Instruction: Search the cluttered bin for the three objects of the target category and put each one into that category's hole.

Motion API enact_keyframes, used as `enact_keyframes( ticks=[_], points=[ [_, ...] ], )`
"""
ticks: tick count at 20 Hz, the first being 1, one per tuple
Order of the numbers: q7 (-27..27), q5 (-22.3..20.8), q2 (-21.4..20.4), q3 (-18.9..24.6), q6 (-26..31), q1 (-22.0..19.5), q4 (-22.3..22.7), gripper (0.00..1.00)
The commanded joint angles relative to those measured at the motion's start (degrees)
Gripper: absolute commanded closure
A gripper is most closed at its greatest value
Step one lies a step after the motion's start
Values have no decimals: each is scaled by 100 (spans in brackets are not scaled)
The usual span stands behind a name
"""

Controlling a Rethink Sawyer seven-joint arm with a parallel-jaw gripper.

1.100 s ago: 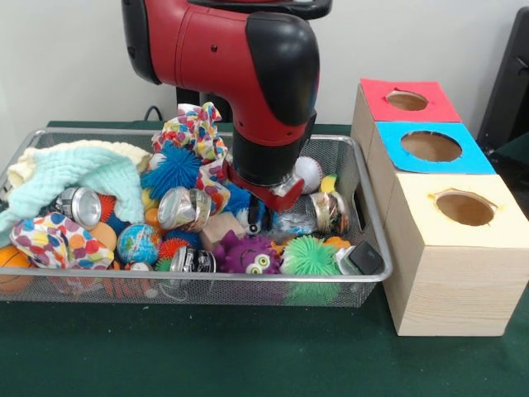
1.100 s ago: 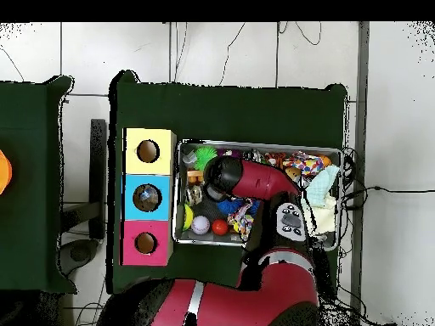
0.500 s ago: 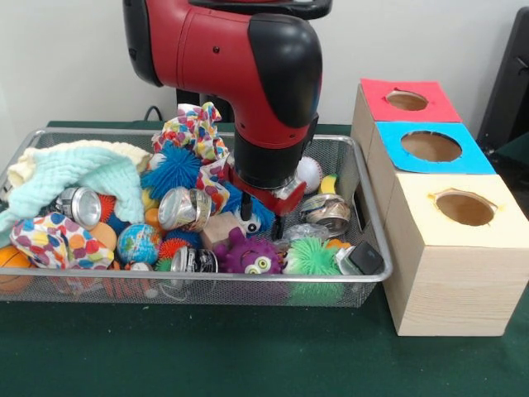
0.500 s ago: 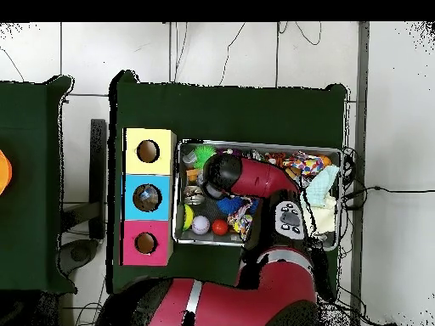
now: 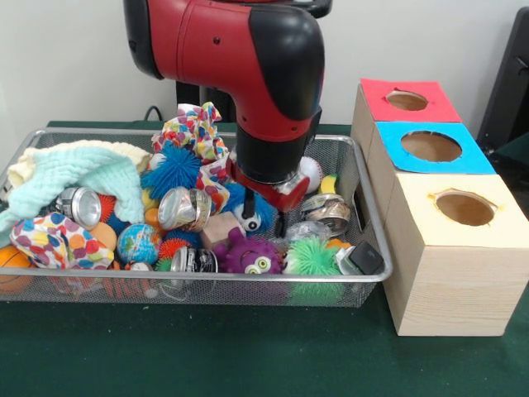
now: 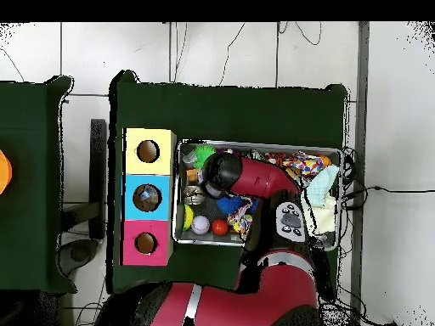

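Note:
A wire bin (image 5: 374,222) is heaped with toys, tins and cloths. My gripper (image 5: 264,215) is down in the pile at its right-centre, open, with nothing between its fingers (image 5: 281,222). Right behind it lies a blue furry toy with a googly eye (image 5: 248,212). A purple spiky monster (image 5: 248,255) and a green spiky ball (image 5: 312,256) sit in front of it, and a silver tin (image 5: 327,212) lies to its right. Beside the bin stand the red box (image 5: 407,100), blue box (image 5: 431,146) and yellow box (image 5: 464,208), each with a hole on top. Overhead, the arm (image 6: 246,176) hides the gripper.
Further left lie a second tin (image 5: 185,207), a globe ball (image 5: 137,242), a blue spiky ball (image 5: 171,168), a mint towel (image 5: 74,178) and spotted cloth (image 5: 196,132). A white baseball (image 5: 311,172) sits at the back and a black block (image 5: 362,258) in the front right corner.
The gripper has opened in the pile with nothing in it; its fingers now show. The blue googly-eyed toy is uncovered, and the silver tin on the right has shifted.

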Motion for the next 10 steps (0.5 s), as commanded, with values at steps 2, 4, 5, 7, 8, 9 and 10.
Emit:
enact_keyframes(
  ticks=[2, 4, 5, 7, 8, 9, 10],
  points=[
    [905, 512, -481, 562, 125, 161, 577, 0],
    [914, 548, -617, 493, 200, 209, 674, 0],
    [913, 549, -705, 436, 259, 252, 717, 0],
    [908, 566, -817, 365, 373, 306, 755, 0],
    [894, 578, -841, 349, 410, 313, 757, 0],
    [869, 589, -862, 343, 441, 304, 763, 0],
    [844, 599, -883, 337, 472, 296, 769, 0]
  ],
)
